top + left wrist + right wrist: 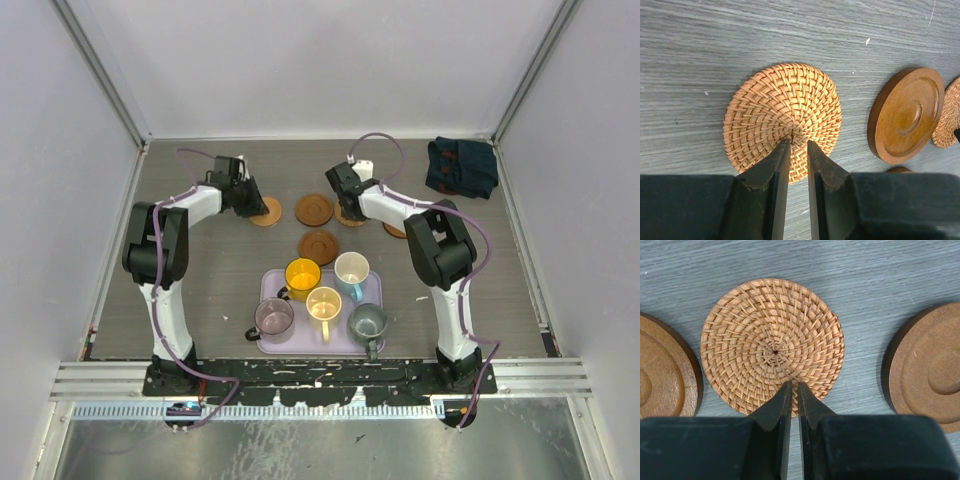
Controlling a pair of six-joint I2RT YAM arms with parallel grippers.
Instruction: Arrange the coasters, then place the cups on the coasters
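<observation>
Five coasters lie on the table. A woven coaster (pixel 266 212) (pixel 782 110) lies flat under my left gripper (pixel 253 202) (pixel 799 142), whose jaws stand a narrow gap apart with nothing between them. My right gripper (pixel 345 198) (pixel 794 385) is shut, its tips over the near rim of a second woven coaster (pixel 352 216) (pixel 772 340). Wooden coasters lie at the middle (pixel 314 209) (pixel 907 115), nearer the tray (pixel 318 245), and beside the right arm (pixel 395 230) (pixel 930 370). Five cups stand on the tray: yellow (pixel 302 275), light blue (pixel 352 268), cream (pixel 324 303), purplish-grey (pixel 273 316), grey-green (pixel 367 321).
The lavender tray (pixel 268 285) sits between the two arm bases near the front edge. A dark folded cloth (pixel 462 166) lies at the back right corner. White walls close in the table on the left, back and right.
</observation>
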